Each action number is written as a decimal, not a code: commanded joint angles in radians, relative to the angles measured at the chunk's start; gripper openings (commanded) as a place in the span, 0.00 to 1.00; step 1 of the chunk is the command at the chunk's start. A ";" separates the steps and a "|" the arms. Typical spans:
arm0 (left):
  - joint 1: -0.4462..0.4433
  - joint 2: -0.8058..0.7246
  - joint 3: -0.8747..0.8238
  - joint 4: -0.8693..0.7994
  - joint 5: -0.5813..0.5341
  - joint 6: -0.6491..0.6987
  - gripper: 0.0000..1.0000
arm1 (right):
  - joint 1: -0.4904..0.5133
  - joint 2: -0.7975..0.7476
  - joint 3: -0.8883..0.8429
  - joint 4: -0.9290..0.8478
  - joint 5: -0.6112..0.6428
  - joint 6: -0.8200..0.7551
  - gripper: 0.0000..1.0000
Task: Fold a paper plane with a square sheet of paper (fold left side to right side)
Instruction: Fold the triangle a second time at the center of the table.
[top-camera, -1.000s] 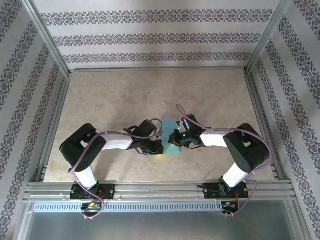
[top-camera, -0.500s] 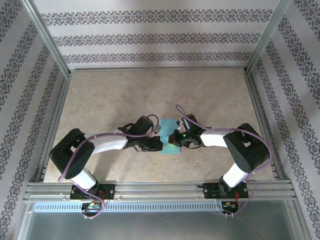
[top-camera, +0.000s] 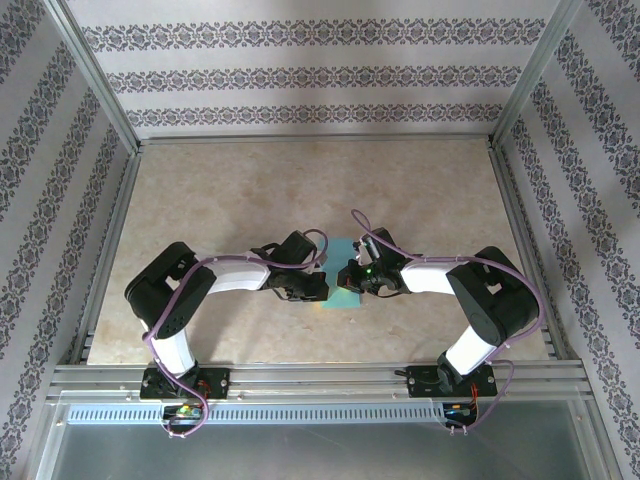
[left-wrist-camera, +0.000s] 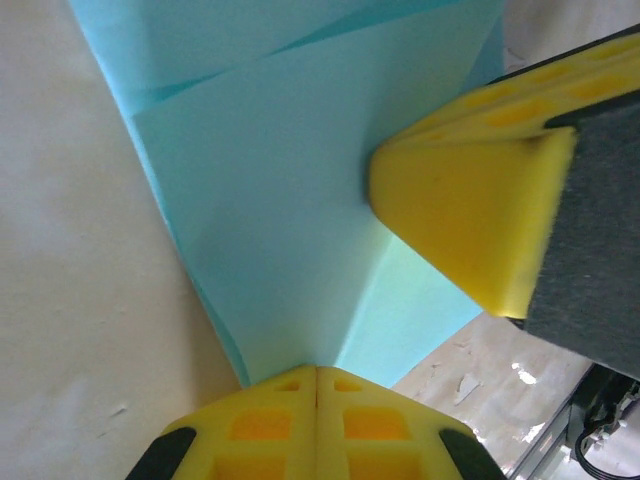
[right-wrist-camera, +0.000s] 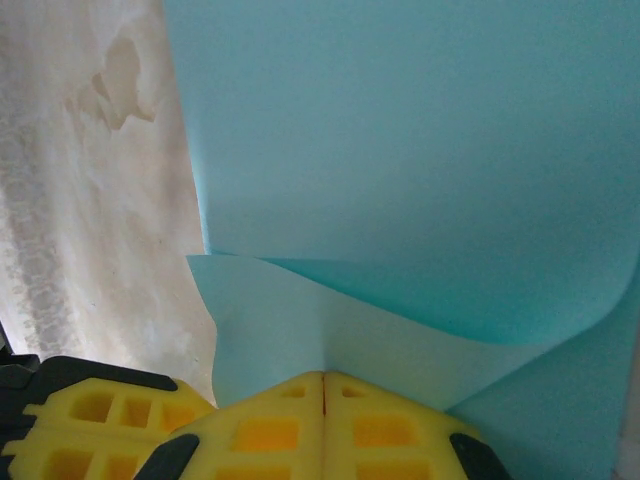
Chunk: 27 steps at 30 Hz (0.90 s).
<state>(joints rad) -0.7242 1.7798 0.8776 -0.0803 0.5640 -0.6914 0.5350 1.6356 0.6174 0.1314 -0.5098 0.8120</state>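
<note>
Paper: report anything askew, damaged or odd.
The paper is not lying flat: in the right wrist view its upper layer arches over the lower one in a soft, uncreased curl. Its edges look untorn.

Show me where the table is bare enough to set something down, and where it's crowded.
Bare: the wide far half of the table, from the back wall to the cyan paper; also the near strip between the left arm base and right arm base. Crowded: the middle, where the left gripper and right gripper meet, both shut on it.
</note>
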 joint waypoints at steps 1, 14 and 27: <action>0.011 0.025 0.021 -0.059 -0.028 0.029 0.00 | 0.016 0.028 0.017 -0.058 0.031 -0.017 0.00; -0.002 0.057 0.054 -0.165 -0.102 0.032 0.00 | 0.031 -0.072 0.021 -0.053 0.045 -0.021 0.00; -0.015 0.079 0.094 -0.249 -0.166 0.029 0.00 | 0.049 0.019 0.031 -0.019 0.071 -0.034 0.00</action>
<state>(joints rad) -0.7322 1.8179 0.9764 -0.2169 0.4999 -0.6807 0.5804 1.6337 0.6388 0.1059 -0.4683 0.8047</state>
